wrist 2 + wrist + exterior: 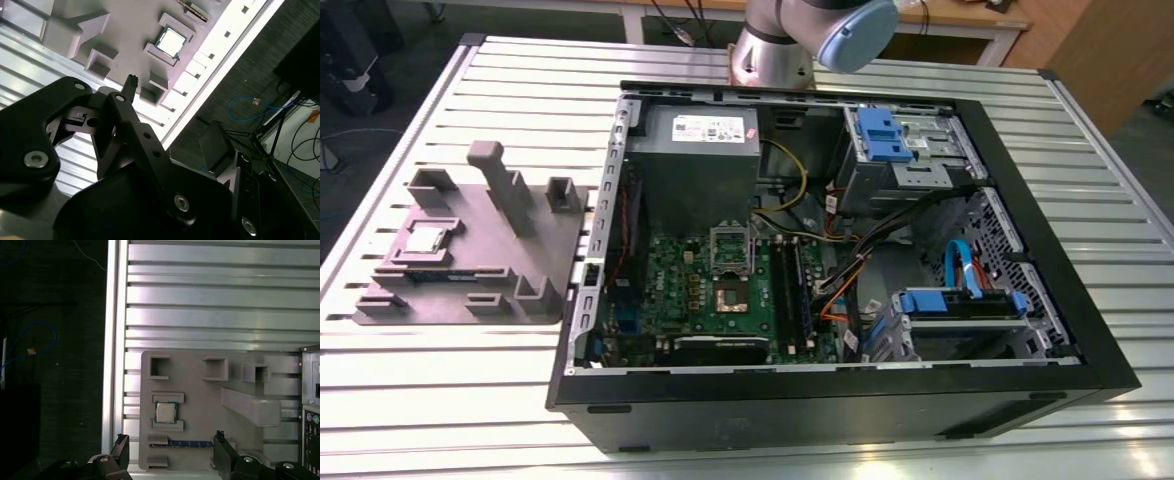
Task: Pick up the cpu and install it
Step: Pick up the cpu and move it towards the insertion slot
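Your arm (pixel 781 45) holds the gripper (pixel 170 442) above the grey fixture (pixel 200 390), and the first wrist view looks straight down onto it. One cpu (pixel 164 412) lies flat in a pocket of the fixture, with one memory stick (pixel 190 443) just beside it. One computer case (pixel 854 400) stands beside the fixture. The jaws are spread wide, empty, and touch nothing.

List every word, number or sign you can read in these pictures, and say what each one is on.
No text here can be quoted.
White label on the grey metal box inside the computer case: it carries print, too small to read.
cpu top, in both wrist views: no marking can be made out.
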Robot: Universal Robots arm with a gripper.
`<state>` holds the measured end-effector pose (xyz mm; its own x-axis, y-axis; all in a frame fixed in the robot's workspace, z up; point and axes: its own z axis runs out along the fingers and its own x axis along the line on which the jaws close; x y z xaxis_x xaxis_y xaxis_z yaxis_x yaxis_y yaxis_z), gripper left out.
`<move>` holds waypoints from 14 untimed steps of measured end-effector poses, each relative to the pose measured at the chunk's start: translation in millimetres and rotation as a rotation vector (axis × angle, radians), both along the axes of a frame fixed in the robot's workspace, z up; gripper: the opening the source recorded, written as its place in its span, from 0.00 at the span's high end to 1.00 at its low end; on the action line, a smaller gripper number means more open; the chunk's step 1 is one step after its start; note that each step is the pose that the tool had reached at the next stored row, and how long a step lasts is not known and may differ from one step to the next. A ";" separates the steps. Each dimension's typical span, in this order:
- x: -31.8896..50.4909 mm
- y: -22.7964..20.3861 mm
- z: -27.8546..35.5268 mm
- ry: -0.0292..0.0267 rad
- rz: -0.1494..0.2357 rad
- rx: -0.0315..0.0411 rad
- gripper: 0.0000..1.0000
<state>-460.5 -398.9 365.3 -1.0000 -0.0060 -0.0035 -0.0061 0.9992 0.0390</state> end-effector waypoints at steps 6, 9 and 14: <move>0.0 0.0 -1.5 -0.0001 0.000 0.0000 0.24; 0.0 0.0 -5.0 0.0000 0.000 0.0000 0.24; 0.0 0.0 -10.6 -0.0001 0.000 0.0000 0.24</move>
<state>-460.5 -398.9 354.7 -1.0000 -0.0060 -0.0035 -0.0061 0.9992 0.0390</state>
